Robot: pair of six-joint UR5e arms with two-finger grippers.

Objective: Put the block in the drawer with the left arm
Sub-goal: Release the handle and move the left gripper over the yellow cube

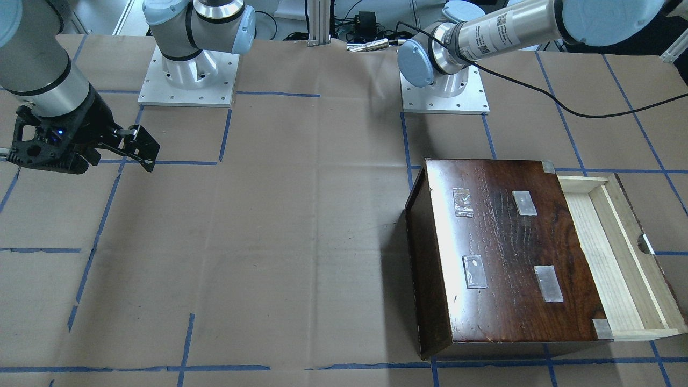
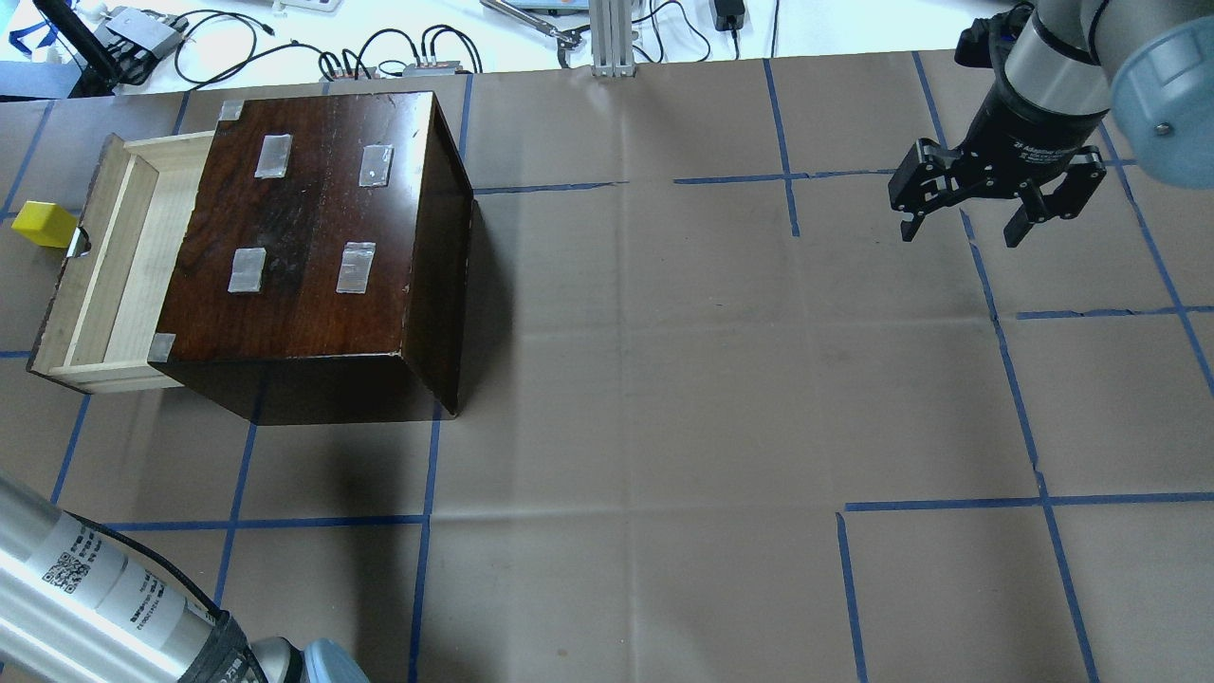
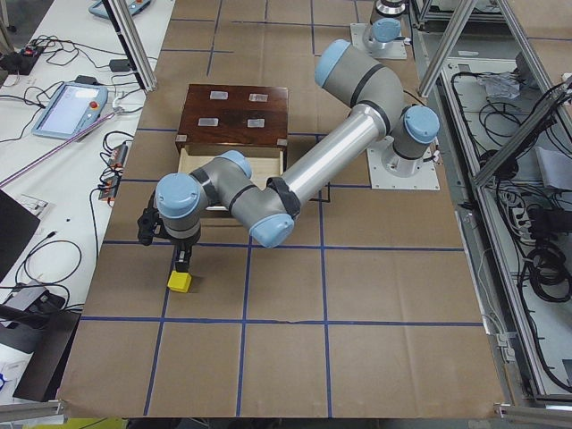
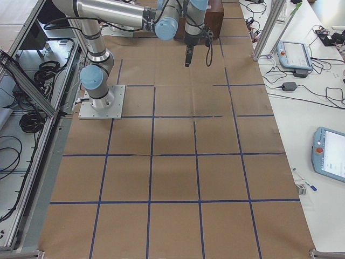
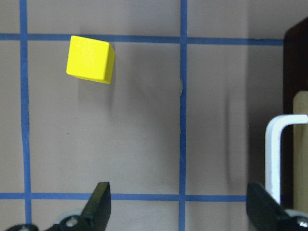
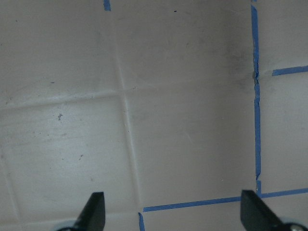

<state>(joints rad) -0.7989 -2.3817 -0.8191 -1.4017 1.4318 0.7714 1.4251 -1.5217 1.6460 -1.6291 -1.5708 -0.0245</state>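
Note:
The yellow block (image 2: 43, 224) lies on the paper-covered table just outside the front of the open drawer (image 2: 121, 256), which looks empty. The block also shows in the exterior left view (image 3: 180, 281) and the left wrist view (image 5: 90, 59). My left gripper (image 5: 180, 207) is open and empty above the table, with the block ahead of it and off to its left finger's side, apart from it. The drawer's front edge and white handle (image 5: 276, 154) lie beside the right finger. My right gripper (image 2: 961, 232) is open and empty, far across the table.
The dark reddish-brown box (image 2: 322, 218) with clear tape patches stands behind the drawer. Blue tape lines cross the brown paper. Cables and devices lie along the table's far edge (image 2: 379, 57). The left arm's black cable (image 1: 537, 91) hangs loose.

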